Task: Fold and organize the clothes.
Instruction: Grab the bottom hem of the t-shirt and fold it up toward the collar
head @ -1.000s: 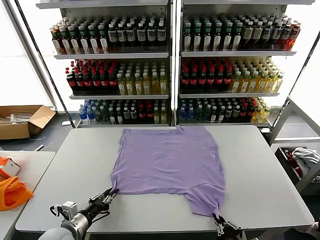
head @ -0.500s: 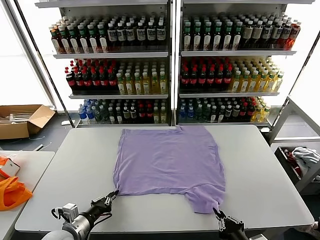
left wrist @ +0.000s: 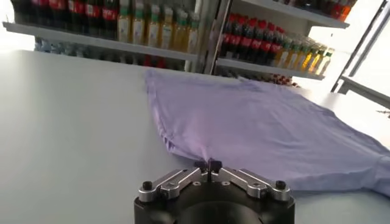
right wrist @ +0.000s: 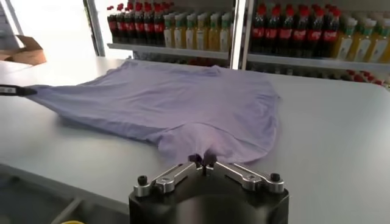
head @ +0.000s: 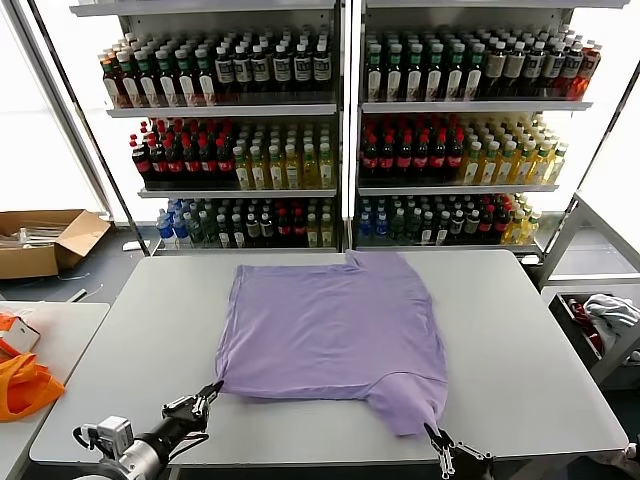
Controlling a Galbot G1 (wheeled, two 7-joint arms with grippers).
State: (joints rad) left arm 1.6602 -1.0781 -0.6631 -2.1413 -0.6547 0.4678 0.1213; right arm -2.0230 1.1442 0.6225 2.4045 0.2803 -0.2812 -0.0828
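Two grippers pinch the near edge of the lavender T-shirt, which lies spread flat in the middle of the grey table with its plain side up. The left gripper sits at the near left of the table, its fingers closed together on the shirt's near left corner — the left wrist view shows the cloth bunched into a small peak right at the fingertips. The right gripper is at the table's near edge, clamped shut on the tip of the flap of fabric that hangs toward the robot; in the right wrist view the cloth gathers into the closed gripper, and the other arm's dark fingertip shows at the near left corner of the shirt. Behind the table stand shelves of bottled drinks. To the robot's left lie an orange bag on a side table and a cardboard box on the floor — and to its right, a white-grey cloth bundle.
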